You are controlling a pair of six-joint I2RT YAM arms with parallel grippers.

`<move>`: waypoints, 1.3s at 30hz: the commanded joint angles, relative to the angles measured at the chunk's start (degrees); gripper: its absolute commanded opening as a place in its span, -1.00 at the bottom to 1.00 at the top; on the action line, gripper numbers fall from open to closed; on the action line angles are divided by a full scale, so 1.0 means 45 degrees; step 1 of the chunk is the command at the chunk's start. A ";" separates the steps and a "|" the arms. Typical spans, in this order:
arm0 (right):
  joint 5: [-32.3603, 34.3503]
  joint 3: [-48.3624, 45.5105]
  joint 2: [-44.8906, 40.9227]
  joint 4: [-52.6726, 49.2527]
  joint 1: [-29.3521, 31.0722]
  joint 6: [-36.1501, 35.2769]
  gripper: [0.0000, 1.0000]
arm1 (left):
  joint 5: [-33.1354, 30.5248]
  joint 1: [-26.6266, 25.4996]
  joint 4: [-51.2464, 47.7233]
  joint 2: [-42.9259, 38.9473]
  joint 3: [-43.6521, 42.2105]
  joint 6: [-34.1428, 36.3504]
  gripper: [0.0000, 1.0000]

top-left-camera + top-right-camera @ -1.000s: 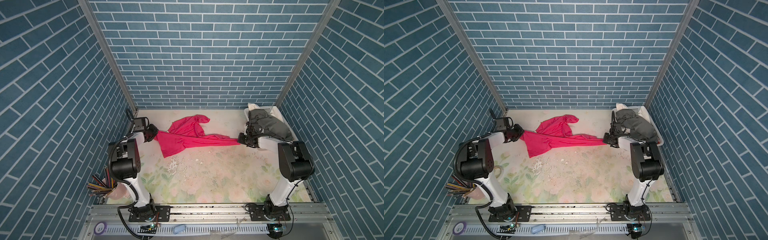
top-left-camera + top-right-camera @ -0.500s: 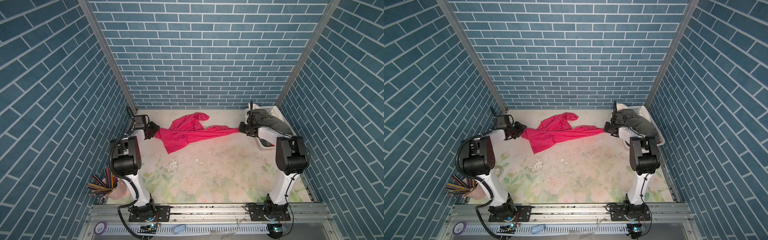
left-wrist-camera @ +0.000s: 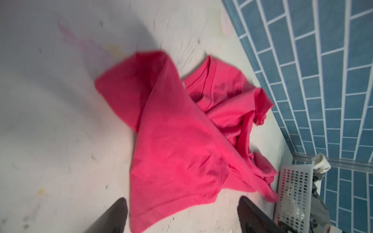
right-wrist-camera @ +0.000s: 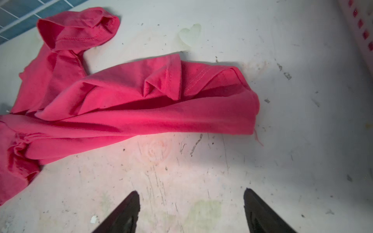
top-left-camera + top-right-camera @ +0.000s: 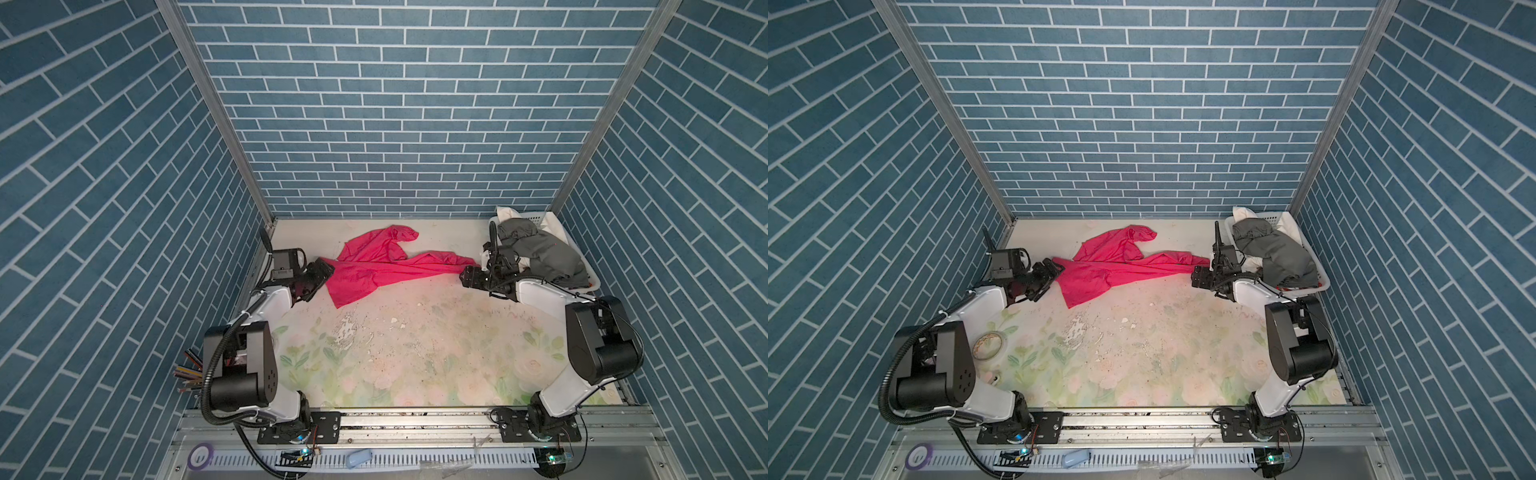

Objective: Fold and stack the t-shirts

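At the middle left of both top views, the left claw (image 5: 318, 272) (image 5: 1048, 272) stood released, its jaws spread wide at the left end of the pink t-shirt (image 5: 374, 270). The left wrist view showed its two dark fingers (image 3: 113, 215) well apart. A corner of the pink cloth lay between them on the table (image 5: 415, 353), clamped by neither; whether one finger brushed the hem I could not tell.

At the middle right of the frame, the right claw (image 5: 467, 276) was likewise released. In the right wrist view its fingers (image 4: 125, 213) were parted over bare table, near the shirt's right end but apart from it.

Between the two claws the pink t-shirt lay crumpled and unfolded. It stretched in a long band across the far part of the table, with one bunched sleeve reaching toward the tiled back wall (image 5: 395, 124).

Just behind the right claw, in the far right corner, stood a white slotted basket (image 5: 534, 216). A dark grey t-shirt (image 5: 540, 253) was heaped over its rim and white cloth (image 5: 508, 212) poked out at the back. The right arm's forearm crossed in front of the basket's near side.

The table's flower-printed surface was scuffed and flecked toward the middle. A roll of tape (image 5: 988, 345) lay beside the left arm's elbow in a top view. A cup of coloured pencils (image 5: 189, 372) sat at the lower left.
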 commanded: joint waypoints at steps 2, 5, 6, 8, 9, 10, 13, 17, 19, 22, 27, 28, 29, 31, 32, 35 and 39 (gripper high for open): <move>-0.0149 -0.0829 -0.0599 0.0551 0.0179 0.0535 0.67 | -0.0183 0.0019 -0.0611 -0.0040 -0.1097 -0.0018 0.62; -0.0176 -0.1189 -0.0590 0.0700 0.0218 0.0612 0.68 | -0.0078 -0.0005 -0.0172 0.0056 -0.1621 -0.0316 0.57; -0.0226 -0.1321 -0.0604 0.0816 0.0215 0.0667 0.68 | -0.0040 -0.0034 -0.0035 0.0187 -0.1691 -0.0395 0.54; -0.0335 -0.1562 -0.0663 0.1087 0.0218 0.0825 0.68 | 0.0114 -0.0039 0.0139 0.0602 -0.1668 -0.0481 0.46; -0.0373 -0.1608 -0.0678 0.1158 0.0236 0.0868 0.68 | 0.0110 -0.0137 0.0141 0.0772 -0.1591 -0.0465 0.45; -0.0347 -0.1657 -0.0683 0.1179 0.0252 0.0895 0.68 | 0.0054 -0.0189 0.0122 0.0944 -0.1538 -0.0444 0.42; -0.0271 -0.1755 -0.0722 0.1206 0.0275 0.0871 0.68 | -0.0068 -0.0393 0.0340 0.1128 -0.1479 -0.0535 0.28; -0.0141 -0.1936 -0.0837 0.1302 0.0275 0.0873 0.68 | -0.0394 -0.0890 0.0240 0.1486 -0.1285 -0.0325 0.09; -0.0131 -0.2014 -0.0912 0.1367 0.0277 0.0890 0.68 | -0.0480 -0.0929 0.0031 0.1725 -0.1192 -0.0091 -0.07; -0.0078 -0.2098 -0.0990 0.1445 0.0284 0.0900 0.69 | -0.0546 -0.0938 -0.0002 0.1966 -0.1244 0.0264 -0.53; -0.0025 -0.2023 -0.0958 0.1489 0.0257 0.0891 0.69 | -0.0489 -0.0962 -0.0224 0.1759 -0.1131 0.0715 -1.00; -0.0029 -0.1987 -0.0956 0.1480 0.0257 0.0900 0.69 | -0.0428 -0.0982 -0.0391 0.1576 -0.1052 0.0787 -1.00; -0.0044 -0.1949 -0.0956 0.1462 0.0257 0.0893 0.69 | -0.0426 -0.1030 -0.0687 0.1287 -0.0913 0.0883 -1.00; -0.0033 -0.1869 -0.0975 0.1394 0.0254 0.0893 0.69 | -0.0570 -0.1078 -0.1441 0.0650 -0.0697 0.1077 -1.00; -0.0004 -0.1868 -0.1010 0.1382 0.0267 0.0879 0.69 | -0.0592 -0.1089 -0.1834 0.0266 -0.0659 0.1110 -1.00; 0.0171 -0.1844 -0.1054 0.1339 0.0255 0.0799 0.69 | -0.0287 -0.1070 -0.2704 -0.0740 -0.0773 0.0980 -1.00; 0.0096 -0.1861 -0.1112 0.1300 0.0247 0.0773 0.70 | 0.0021 -0.1243 -0.3462 -0.2061 -0.1329 0.0418 -1.00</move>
